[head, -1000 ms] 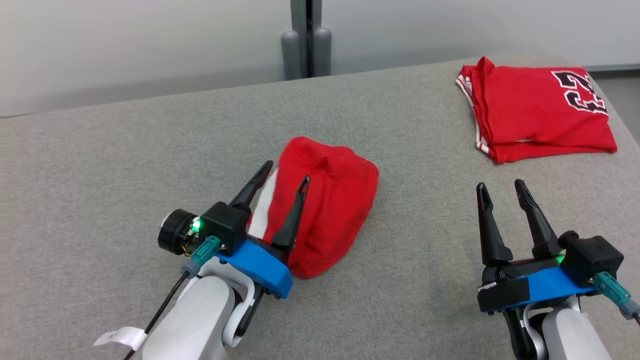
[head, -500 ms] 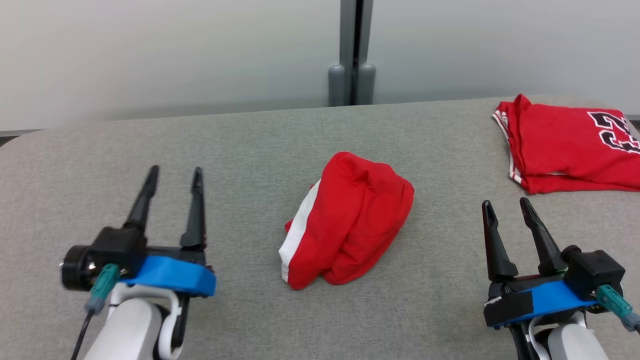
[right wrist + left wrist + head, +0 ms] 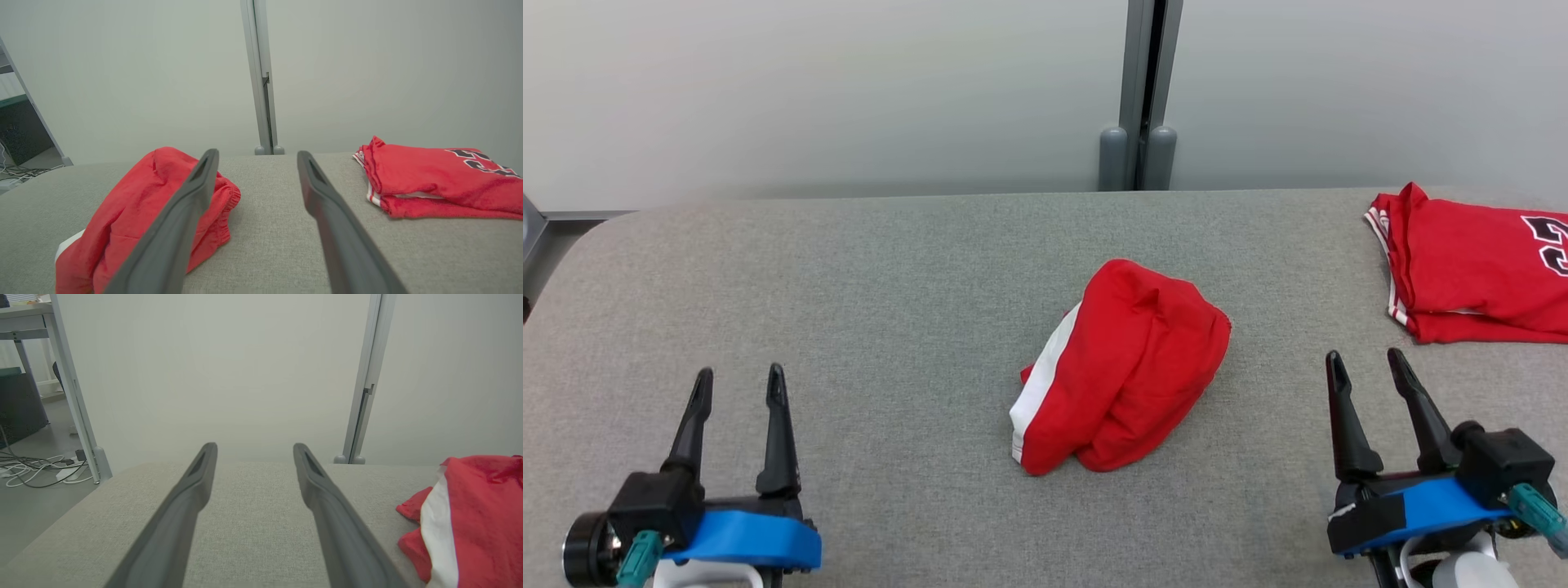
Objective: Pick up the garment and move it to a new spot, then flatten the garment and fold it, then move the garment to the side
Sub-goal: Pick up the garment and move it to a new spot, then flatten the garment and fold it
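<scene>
1. Lying in a loose heap at the middle of the grey fabric-covered tabletop, the crumpled bright red soft garment with a broad white stripe sits between the two grippers and touches neither.
2. A second piece, the flat-folded red jersey with striped trim and black-and-white lettering, rests at the far right corner, well apart from the heap. It looks finished, so I judge the heap to be the piece in hand.
3. The left gripper hovers by the near edge toward the left corner, its jaws spread wide and holding nothing.
4. The right gripper hovers by the near edge on the right, likewise spread wide with nothing between its fingers.
5. The step in hand seems to be flattening. To do it well:
   - Take one outer edge per gripper: the white-striped side for the left, and the gathered hem on the far right of the heap for the right.
   - Pinch a single layer only, since bunched folds would carry wrinkles along.
   - Lift a little, draw the grippers apart until the cloth is taut, then lay it down from far to near.
   - Keep the spread clear of the folded jersey and the tabletop's near edge.
</scene>
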Motion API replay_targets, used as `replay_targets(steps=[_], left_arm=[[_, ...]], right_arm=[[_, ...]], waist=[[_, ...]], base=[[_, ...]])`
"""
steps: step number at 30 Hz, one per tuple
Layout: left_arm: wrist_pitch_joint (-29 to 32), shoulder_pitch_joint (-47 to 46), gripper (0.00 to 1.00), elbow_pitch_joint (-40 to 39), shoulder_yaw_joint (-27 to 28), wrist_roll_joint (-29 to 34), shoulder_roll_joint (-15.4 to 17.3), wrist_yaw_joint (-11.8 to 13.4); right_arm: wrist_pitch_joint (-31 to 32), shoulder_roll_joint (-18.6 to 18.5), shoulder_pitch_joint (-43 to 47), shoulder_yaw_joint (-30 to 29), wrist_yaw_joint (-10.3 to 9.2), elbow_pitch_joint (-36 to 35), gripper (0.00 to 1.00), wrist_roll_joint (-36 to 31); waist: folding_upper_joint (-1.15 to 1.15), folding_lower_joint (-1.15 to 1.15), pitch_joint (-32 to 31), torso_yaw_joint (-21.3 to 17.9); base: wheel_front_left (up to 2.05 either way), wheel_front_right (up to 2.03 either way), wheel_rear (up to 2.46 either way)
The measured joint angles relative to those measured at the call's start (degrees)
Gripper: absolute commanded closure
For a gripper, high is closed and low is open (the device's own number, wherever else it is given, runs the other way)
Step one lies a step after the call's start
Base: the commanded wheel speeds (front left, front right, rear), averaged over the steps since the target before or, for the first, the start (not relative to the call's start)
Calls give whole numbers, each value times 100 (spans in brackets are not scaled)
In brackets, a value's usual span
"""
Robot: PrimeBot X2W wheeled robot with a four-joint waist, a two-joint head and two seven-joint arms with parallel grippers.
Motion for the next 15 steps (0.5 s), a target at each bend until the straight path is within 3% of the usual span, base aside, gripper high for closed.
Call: replay_targets(steps=[15], left_arm=[[0, 296, 0, 376, 450, 312, -423, -378]], right_arm=[[126, 0, 171, -90, 0, 105, 0, -11]], waist=[[0, 0, -112, 26]], base=[[0, 0, 0]])
